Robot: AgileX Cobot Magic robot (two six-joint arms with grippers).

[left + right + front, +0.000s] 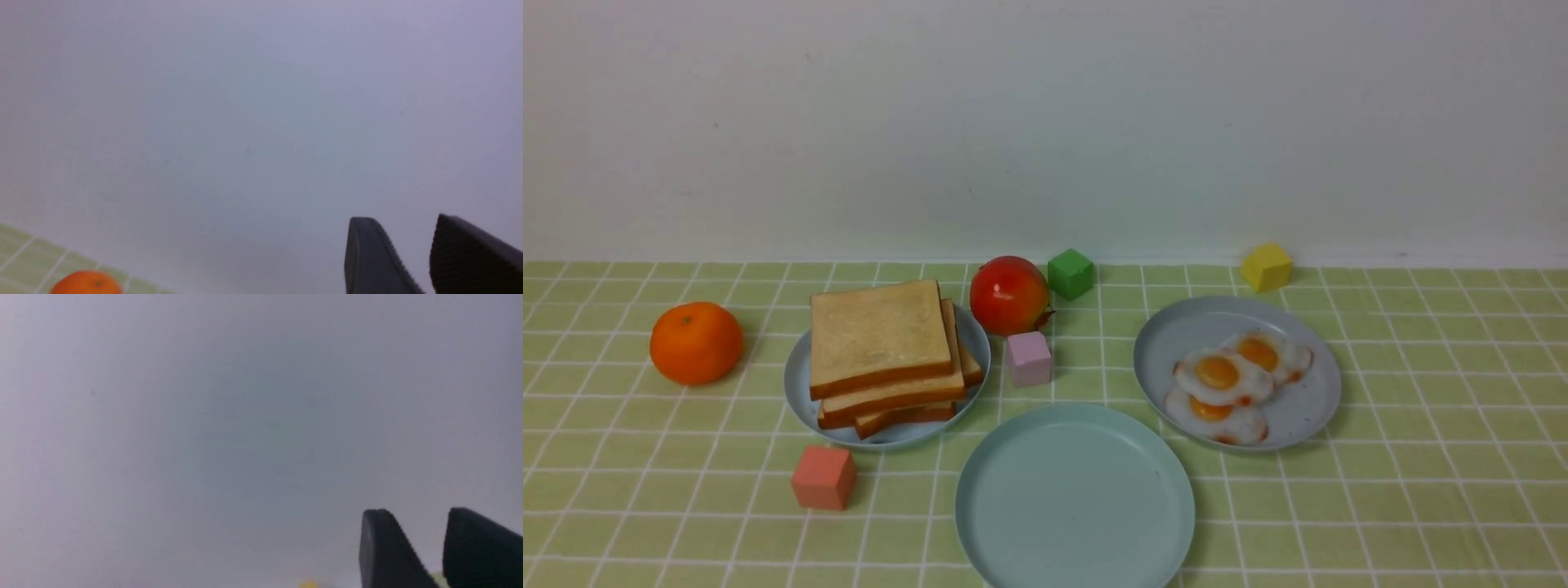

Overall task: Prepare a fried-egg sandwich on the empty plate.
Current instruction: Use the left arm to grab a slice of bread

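Note:
The empty plate (pixel 1074 498), pale mint green, lies at the front centre of the table with nothing on it. A stack of toast slices (pixel 882 347) rests on a grey-blue plate (pixel 796 384) to its left. Three fried eggs (pixel 1225 380) overlap on another grey-blue plate (pixel 1176 335) to its right. Neither arm shows in the front view. My left gripper (pixel 403 218) is open against the pale wall, nothing between its fingers. My right gripper (pixel 419 510) is also open and holds nothing, likewise facing the wall.
An orange (pixel 696 343) sits at the left, also low in the left wrist view as the orange (pixel 86 282). A red fruit (pixel 1009 296), green cube (pixel 1070 274), pink cube (pixel 1028 358), yellow cube (pixel 1266 266) and salmon cube (pixel 823 478) stand around the plates.

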